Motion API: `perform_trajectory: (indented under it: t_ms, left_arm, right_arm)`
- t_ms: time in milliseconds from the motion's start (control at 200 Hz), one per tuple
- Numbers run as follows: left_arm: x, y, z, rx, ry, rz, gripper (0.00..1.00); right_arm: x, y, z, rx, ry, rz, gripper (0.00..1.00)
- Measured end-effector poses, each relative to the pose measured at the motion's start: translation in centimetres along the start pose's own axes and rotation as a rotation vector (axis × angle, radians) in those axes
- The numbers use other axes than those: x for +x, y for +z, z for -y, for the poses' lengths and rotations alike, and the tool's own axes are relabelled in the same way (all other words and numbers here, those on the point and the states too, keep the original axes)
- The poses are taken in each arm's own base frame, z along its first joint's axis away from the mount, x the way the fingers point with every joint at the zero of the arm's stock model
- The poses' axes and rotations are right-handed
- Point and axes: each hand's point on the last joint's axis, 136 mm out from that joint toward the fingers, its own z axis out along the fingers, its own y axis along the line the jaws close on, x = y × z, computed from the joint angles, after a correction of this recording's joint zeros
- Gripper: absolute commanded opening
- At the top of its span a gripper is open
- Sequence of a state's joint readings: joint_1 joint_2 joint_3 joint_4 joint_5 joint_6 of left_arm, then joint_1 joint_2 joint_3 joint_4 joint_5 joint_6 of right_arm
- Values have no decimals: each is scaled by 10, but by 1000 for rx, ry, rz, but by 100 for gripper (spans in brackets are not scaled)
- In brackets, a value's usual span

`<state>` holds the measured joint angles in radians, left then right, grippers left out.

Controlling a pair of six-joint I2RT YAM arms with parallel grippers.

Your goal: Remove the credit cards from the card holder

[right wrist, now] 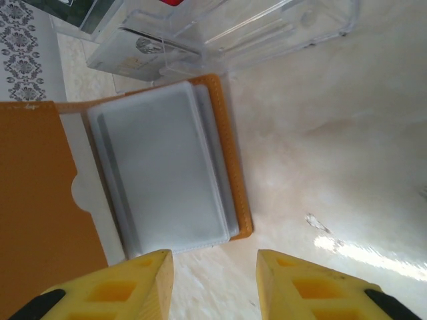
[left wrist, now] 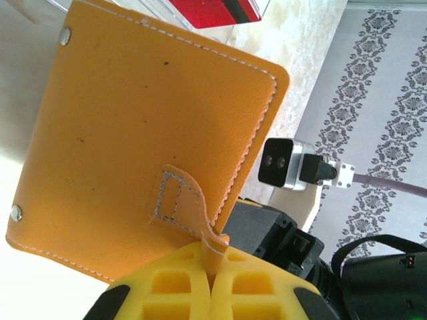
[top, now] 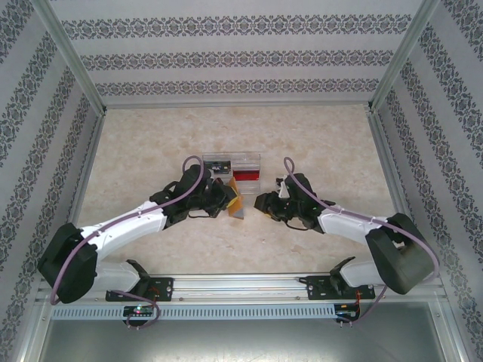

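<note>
Orange, yellow and cream all around me.
The card holder (left wrist: 153, 133) is orange-tan with white stitching and silver studs, its sleeves (right wrist: 163, 167) frosted grey-blue; my left gripper (left wrist: 212, 267) and right gripper (right wrist: 213, 267) have yellow fingers (right wrist: 127, 287); the table (right wrist: 333, 167) is marbled cream, the walls (top: 226, 60) white with grey floral bands.

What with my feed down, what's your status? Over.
Left gripper shut on card holder strap, holder open. Right gripper open, by sleeves. Clear tray just beyond, red card inside.
</note>
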<state>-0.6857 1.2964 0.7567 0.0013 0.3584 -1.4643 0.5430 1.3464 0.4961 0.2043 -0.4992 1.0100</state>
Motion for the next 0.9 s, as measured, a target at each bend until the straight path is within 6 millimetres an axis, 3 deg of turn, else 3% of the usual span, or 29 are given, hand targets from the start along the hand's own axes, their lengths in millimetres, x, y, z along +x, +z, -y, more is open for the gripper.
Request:
perform_trajectory:
  t_ms: [160, 365, 640, 694, 789, 824, 899]
  left_arm:
    - [-1, 3, -16, -11, -4, 7, 0]
    - [1, 5, -78, -117, -42, 5, 0]
    - [-1, -9, -70, -78, 8, 27, 5]
    - [-2, -11, -72, -85, 11, 32, 11]
    - [-3, -12, -76, -105, 21, 34, 31]
    - [-3, -13, -78, -112, 24, 36, 43]
    - [-4, -14, -81, -123, 32, 39, 44]
  right_arm:
    - [6, -1, 3, 17, -16, -15, 39]
    - [29, 14, 0, 40, -55, -92, 27]
    - [48, 42, -23, 32, -113, -168, 22]
    - [50, 47, -28, 27, -122, -176, 22]
    - [51, 56, -36, 20, -135, -186, 22]
    - [52, 59, -38, 17, -140, -190, 22]
    - [54, 65, -43, 11, -152, -197, 23]
